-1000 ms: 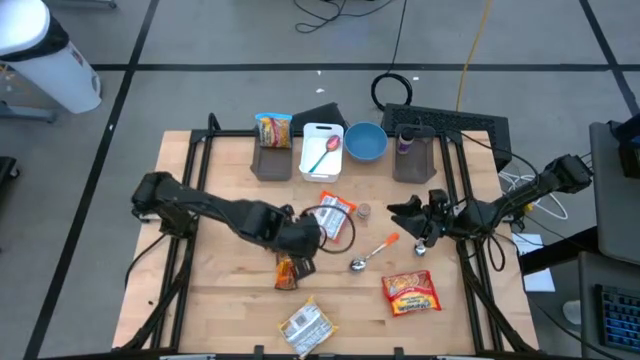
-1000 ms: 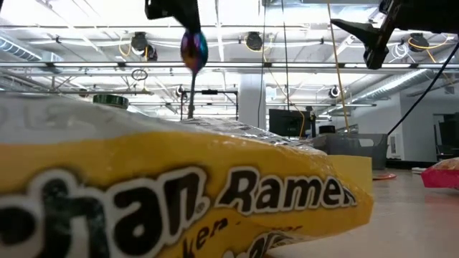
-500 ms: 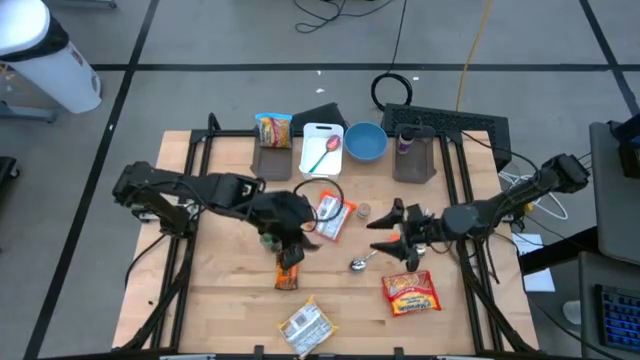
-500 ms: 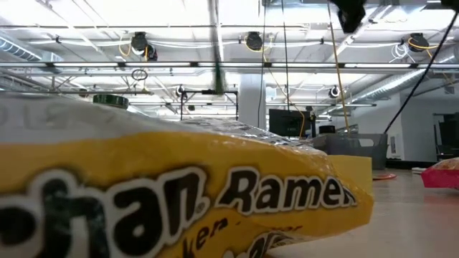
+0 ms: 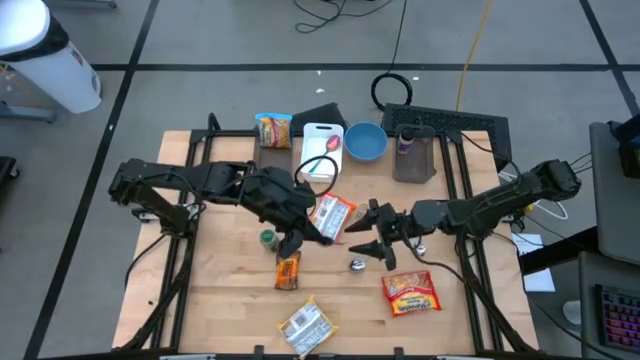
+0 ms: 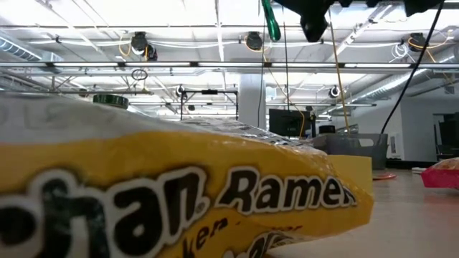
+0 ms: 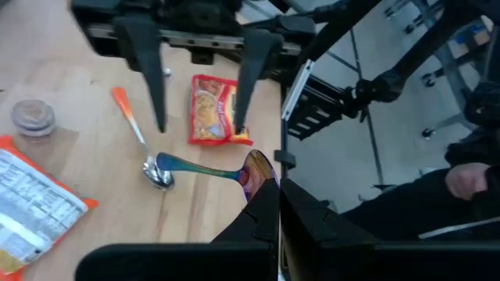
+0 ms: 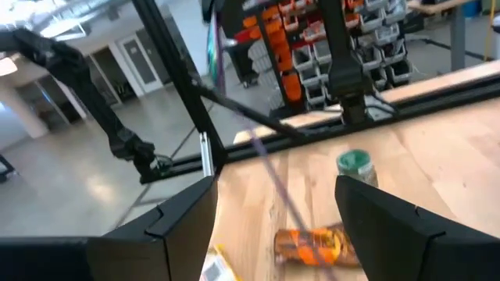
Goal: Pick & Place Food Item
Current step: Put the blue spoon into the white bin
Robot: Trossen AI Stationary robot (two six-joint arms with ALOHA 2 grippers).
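left gripper (image 5: 303, 237): pressed together, pinching a rainbow spoon (image 7: 209, 167) by its bowl end, handle sticking out toward the right arm; held off the table over mid-table.
right gripper (image 5: 368, 238): fingers spread wide, nothing between them; hovers just right of the left gripper, facing it.
red packet (image 5: 410, 293): flat on the table, near-right of the right gripper, apart from it; in the left wrist view it shows between the spread fingers but lies beyond them.
orange packet (image 5: 333, 215): between the two grippers on the far side, partly under the left one.
dark packet (image 5: 288, 270): near side of the left gripper, with a green-lid jar (image 5: 267, 238) just left of it.
near pack (image 5: 305, 325): close to the near edge of the table (image 5: 210, 290).
steel spoon (image 7: 139, 142): orange handle, on the table below the right gripper; bowl shows just near of it.
room: bare wood left-near and right of the red packet; far edge crowded with bins, board and a blue bowl (image 5: 366, 142).
hidden: low view's lower half is mostly filled by a ramen pack, so the table is blocked there. Rainbow spoon is hard to pick out from above.
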